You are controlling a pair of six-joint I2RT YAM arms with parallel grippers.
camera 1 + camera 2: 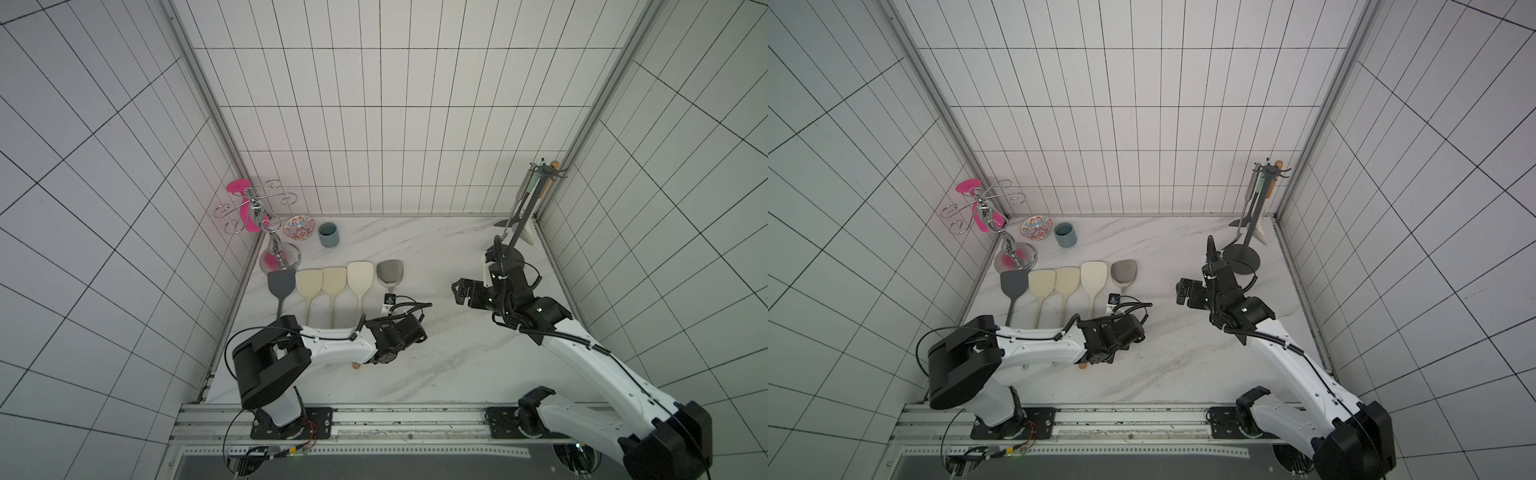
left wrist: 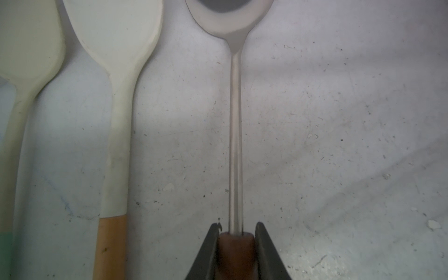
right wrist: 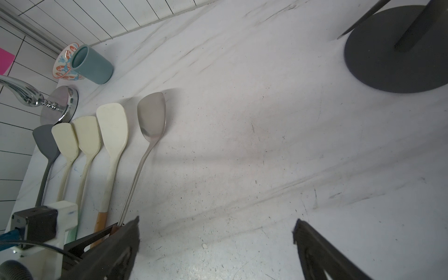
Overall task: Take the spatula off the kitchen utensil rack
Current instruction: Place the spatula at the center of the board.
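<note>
Left hand (image 2: pixel 237 225) pinches the steel spatula (image 2: pixel 235 121) by its brown handle; right hand (image 3: pixel 217 220) spread wide.

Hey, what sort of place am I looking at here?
Probably a mock kitchen built for robot testing: white tiled walls, a marble-look countertop, spatulas laid in a row, a utensil rack, and two robot arms.
</note>
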